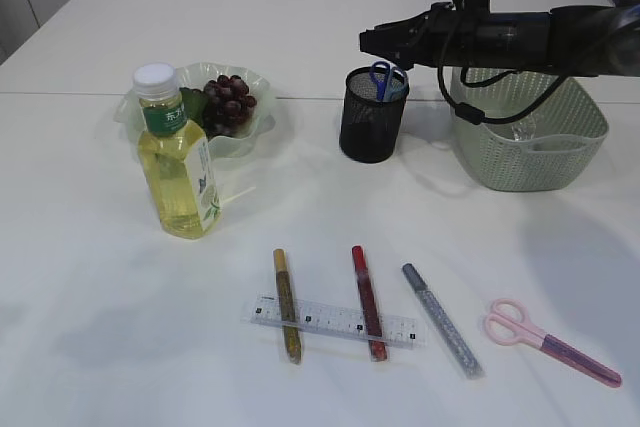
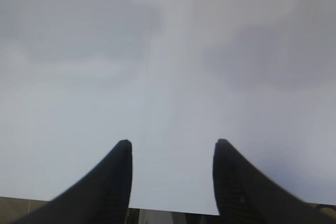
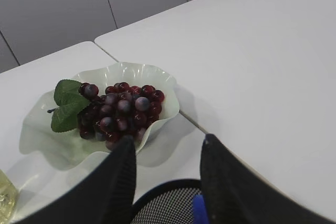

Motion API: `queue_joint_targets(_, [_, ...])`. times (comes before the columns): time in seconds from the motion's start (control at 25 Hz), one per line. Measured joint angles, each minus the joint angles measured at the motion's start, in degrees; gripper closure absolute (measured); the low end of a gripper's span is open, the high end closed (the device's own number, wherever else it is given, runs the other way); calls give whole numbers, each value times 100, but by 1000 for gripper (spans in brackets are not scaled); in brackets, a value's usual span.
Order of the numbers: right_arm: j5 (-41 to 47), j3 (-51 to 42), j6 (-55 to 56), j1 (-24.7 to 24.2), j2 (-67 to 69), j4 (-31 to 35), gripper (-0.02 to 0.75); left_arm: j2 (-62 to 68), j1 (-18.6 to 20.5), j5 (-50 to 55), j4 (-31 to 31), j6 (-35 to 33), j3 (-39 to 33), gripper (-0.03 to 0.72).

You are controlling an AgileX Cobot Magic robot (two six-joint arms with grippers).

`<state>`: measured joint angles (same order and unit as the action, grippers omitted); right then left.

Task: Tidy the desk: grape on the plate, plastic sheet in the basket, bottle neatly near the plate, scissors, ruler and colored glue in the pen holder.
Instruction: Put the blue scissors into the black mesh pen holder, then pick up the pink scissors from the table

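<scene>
A white table (image 1: 100,327) fills almost the whole exterior view, its surface matte with soft grey shadows. A thin seam (image 1: 60,94) runs across the upper left of that frame, where two tabletop sections meet; the right wrist view shows the same joint slanting through its middle. Behind the table, pale grey wall panels (image 3: 52,9) with dark vertical gaps fill that view's upper left.

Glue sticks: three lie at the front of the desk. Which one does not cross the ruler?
The silver glue stick, rightmost of the three. It lies just past the ruler, while the gold one and red one lie across it.
</scene>
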<state>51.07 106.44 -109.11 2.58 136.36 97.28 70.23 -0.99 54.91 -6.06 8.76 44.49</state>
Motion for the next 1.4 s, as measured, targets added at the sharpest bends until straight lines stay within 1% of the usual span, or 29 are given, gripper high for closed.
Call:
queue_joint_targets(0.2, [55, 0, 272, 0, -52, -28, 391, 0, 0, 0, 0, 0, 0, 326])
queue_joint_targets(0.24, [8, 0, 457, 0, -131, -96, 391, 0, 0, 0, 0, 0, 0, 326])
queue_joint_targets(0.32, [-177, 0, 1003, 0, -369, -450, 390, 0, 0, 0, 0, 0, 0, 326])
queue_joint_targets(0.36, [-297, 0, 1441, 0, -546, -805, 390, 0, 0, 0, 0, 0, 0, 326])
queue_joint_targets(0.44, [-425, 0, 2474, 0, -962, -1755, 388, 0, 0, 0, 0, 0, 0, 326])
queue_joint_targets(0.52, [-386, 0, 3768, 0, -1376, -3086, 388, 0, 0, 0, 0, 0, 0, 326])
queue_joint_targets(0.56, [-247, 0, 4367, 0, -1607, -3779, 388, 0, 0, 0, -10, 0, 0, 326])
queue_joint_targets(0.68, [451, 0, 5677, 0, -2280, -5462, 388, 0, 0, -11, -10, 0, 0, 326])
queue_joint_targets(0.8, [883, 0, 6690, 0, -2934, -6610, 388, 0, 0, -59, -10, 0, 0, 326])
queue_joint_targets(0.92, [1132, -178, 7264, 0, -3474, -7204, 388, 0, 0, -107, -10, 0, 0, 326])
queue_joint_targets(1.08, [1450, -792, 7679, 0, -4021, -7729, 388, 0, 0, -171, 10, 0, 0, 326])
queue_joint_targets(1.24, [1507, -1884, 7803, 24, -4527, -8239, 388, 0, 0, -173, 10, 0, 0, 326])
queue_joint_targets(1.4, [1239, -3217, 7821, 242, -4922, -8731, 388, 0, 0, -183, 13, 0, 0, 326])
